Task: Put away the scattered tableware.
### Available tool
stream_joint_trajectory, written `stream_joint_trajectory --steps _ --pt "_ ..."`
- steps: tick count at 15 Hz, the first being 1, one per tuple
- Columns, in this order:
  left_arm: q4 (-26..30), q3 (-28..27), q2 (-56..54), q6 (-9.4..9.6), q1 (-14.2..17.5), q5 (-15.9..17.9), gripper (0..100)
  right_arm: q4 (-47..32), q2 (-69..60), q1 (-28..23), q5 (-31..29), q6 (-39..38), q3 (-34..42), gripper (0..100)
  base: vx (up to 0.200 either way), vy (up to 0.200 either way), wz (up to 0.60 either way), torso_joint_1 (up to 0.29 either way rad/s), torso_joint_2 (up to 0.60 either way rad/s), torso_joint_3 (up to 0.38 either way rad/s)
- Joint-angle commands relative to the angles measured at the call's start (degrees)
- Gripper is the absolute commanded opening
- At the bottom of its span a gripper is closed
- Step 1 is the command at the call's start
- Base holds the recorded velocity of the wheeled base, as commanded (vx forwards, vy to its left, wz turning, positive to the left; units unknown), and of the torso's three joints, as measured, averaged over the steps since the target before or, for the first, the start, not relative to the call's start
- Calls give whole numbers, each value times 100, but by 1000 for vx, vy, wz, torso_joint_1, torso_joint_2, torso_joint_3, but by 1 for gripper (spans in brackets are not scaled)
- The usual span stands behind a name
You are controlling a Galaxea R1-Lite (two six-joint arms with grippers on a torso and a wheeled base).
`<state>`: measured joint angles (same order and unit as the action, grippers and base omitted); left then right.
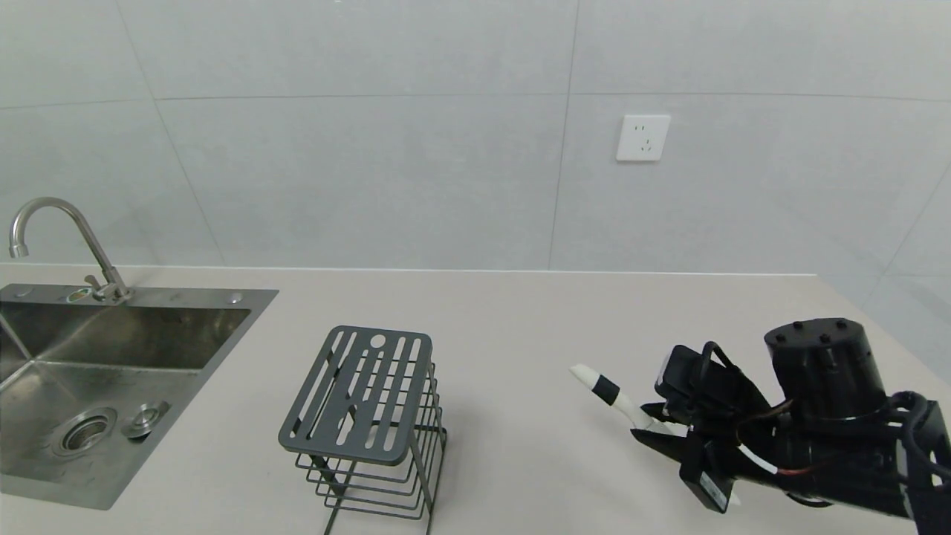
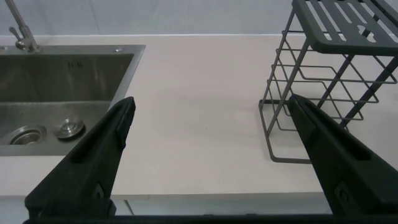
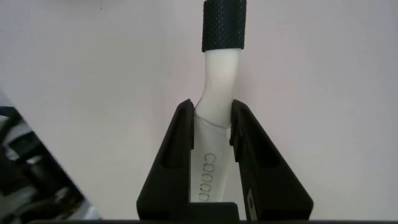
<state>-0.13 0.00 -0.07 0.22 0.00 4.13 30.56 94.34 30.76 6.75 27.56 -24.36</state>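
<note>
The right gripper [image 3: 211, 115] is clamping its 2 jaws on the white utensil [image 3: 219, 81], pinching it across the handle's narrow neck. That is probably because the shaft there is slim enough to sit squarely between the pads without rolling. The handle is sticking straight out past the jaw tips, with a textured black band [image 3: 224, 25] wrapping it well beyond them. The working end is running back between the jaws, so I cannot tell what kind of utensil it is. A row of small rings is showing on the white part lying between the 2 fingers. From the head view the handle is pointing away from the right gripper [image 1: 654, 429] toward the rack [image 1: 356, 394], over the pale counter [image 1: 520, 312]. The utensil [image 1: 613, 392] is already lifted off the counter. The left gripper [image 2: 211, 102] is hanging with its jaws wide apart and nothing between them. The counter is lying in the gap, with the sink [image 2: 62, 81] off 1 jaw and the rack [image 2: 348, 37] off the other, so it is seemingly waiting clear of the work. The rack is a dark wire frame with a slotted top, which looks like the intended home for the utensil. Getting the utensil in will probably call for tipping it upright over a slot.
</note>
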Motion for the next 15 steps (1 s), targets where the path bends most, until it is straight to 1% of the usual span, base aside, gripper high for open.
stream_joint_trajectory --steps 1,3,4,5,6,7,8,9,10,11,12,13,14,15 --pt "-4 0 7 40 0 17 100 2 -109 18 195 548 -280 0 0 0 0 0 0 0" --pt "-13 0 7 66 0 88 100 46 -179 36 467 751 -271 0 0 0 0 0 0 0" --pt "-31 0 7 101 0 105 100 55 -338 36 476 953 -219 0 0 0 0 0 0 0" --pt "-83 0 7 171 0 132 100 29 -478 36 485 1348 -175 0 0 0 0 0 0 0" --pt "-154 0 7 180 0 132 100 29 -522 44 485 1366 -140 0 0 0 0 0 0 0" --pt "-989 0 7 84 0 140 100 29 -584 62 494 1366 10 0 0 0 0 0 0 0" --pt "-1885 0 7 -127 0 220 100 46 -619 124 485 1366 107 0 0 0 0 0 0 0" --pt "-2034 0 7 -435 0 466 100 46 -619 194 476 1366 142 0 0 0 0 0 0 0" --pt "-1999 0 7 -655 0 562 100 46 -628 273 476 1366 142 0 0 0 0 0 0 0" --pt "-2017 0 7 -725 0 580 100 46 -628 308 476 1366 133 0 0 0 0 0 0 0" --pt "-2052 -202 16 -998 -9 949 100 55 -628 405 485 1357 89 0 0 0 0 0 0 0" --pt "-1999 -606 104 -1261 -35 1468 100 55 -654 414 494 1357 98 0 0 0 0 0 0 0" --pt "-2008 -888 315 -1542 -88 1731 100 55 -689 414 502 1348 107 0 0 0 0 0 0 0" --pt "-2052 -1178 649 -1771 -193 1933 100 64 -707 422 511 1339 98 0 0 0 0 0 0 0"
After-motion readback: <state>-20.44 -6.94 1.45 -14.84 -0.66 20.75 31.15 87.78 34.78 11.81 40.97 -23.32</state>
